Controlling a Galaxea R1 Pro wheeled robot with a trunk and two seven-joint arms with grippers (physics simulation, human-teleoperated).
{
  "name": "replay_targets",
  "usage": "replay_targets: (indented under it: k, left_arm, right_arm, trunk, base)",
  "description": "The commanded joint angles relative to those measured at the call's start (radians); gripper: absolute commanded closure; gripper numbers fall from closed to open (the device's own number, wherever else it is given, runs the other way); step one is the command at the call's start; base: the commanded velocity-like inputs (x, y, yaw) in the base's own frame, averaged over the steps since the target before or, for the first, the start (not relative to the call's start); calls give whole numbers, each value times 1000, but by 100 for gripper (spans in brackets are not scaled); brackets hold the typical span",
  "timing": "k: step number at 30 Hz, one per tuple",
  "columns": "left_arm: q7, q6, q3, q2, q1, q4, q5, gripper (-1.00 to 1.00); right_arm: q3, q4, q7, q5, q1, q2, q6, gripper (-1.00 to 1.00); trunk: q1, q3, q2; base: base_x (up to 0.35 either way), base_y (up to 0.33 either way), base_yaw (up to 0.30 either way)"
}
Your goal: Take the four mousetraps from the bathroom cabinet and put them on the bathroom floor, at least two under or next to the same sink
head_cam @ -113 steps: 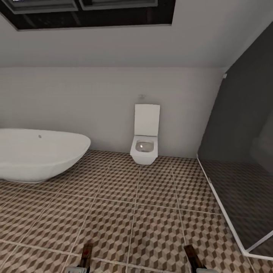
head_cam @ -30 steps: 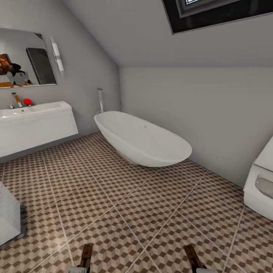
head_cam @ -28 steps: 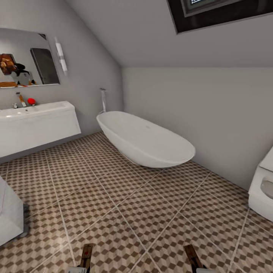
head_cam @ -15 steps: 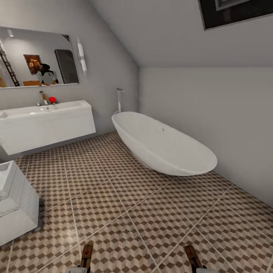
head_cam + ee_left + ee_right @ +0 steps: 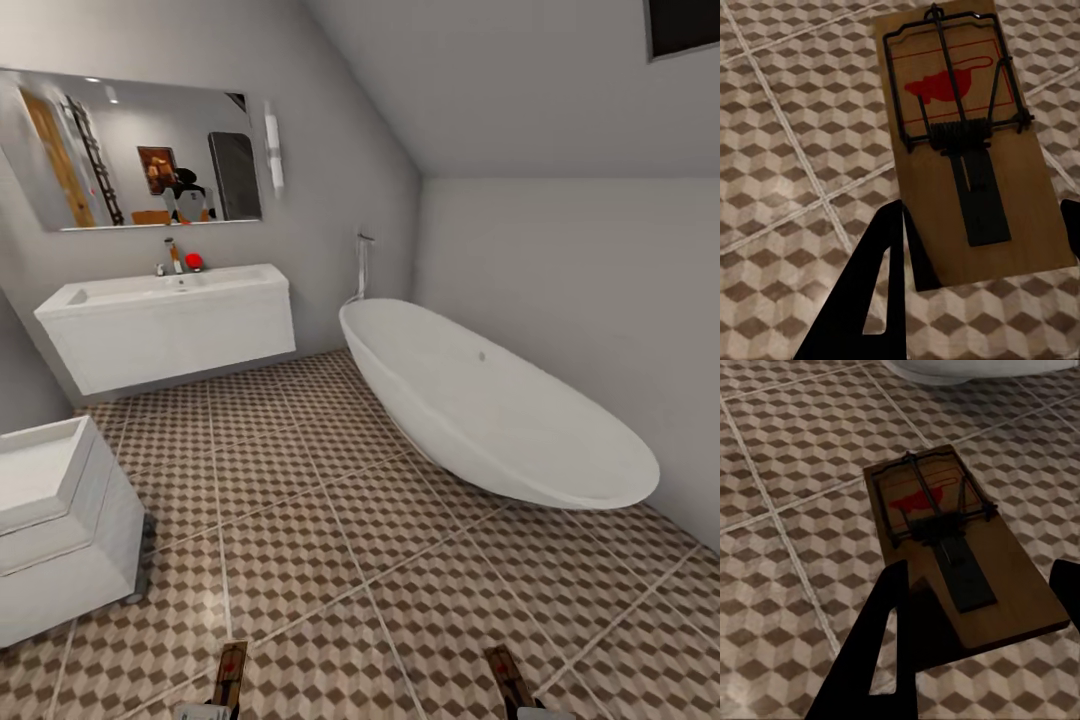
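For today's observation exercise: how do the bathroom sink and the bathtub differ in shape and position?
The bathroom sink is a rectangular block hung on the wall, clear of the bathroom floor; the bathtub is a long oval shell standing on the floor. The sink sits under a mirror; the bathtub lies along the adjoining wall. Both are plain white.

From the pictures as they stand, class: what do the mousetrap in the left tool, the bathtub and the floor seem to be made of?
Mousetrap in the left tool: tan board, apparently unvarnished wood with faint grain; black bar and coil spring look like metal wire.
Bathtub: smooth white shell with a soft sheen, perhaps ceramic or acrylic.
Floor: seemingly matte tile, a brown and beige cube print, pale grout lines.
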Motion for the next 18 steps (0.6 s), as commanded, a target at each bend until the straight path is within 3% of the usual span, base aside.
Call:
replay_targets:
  k: [1,18]
  left_arm:
    - [-3,-3,-5,-1,-1,3,8,100]
    - [-3,-3,-5,-1,-1,3,8,100]
  right_arm:
    - [6,0,-7,-3,0,-1,-2,100]
    - [6,0,-7,-3,0,-1,-2,100]
  trunk:
    - [0,-1,0]
    - [0,-1,0]
  base:
    - [300,0,282]
    - [304,0,282]
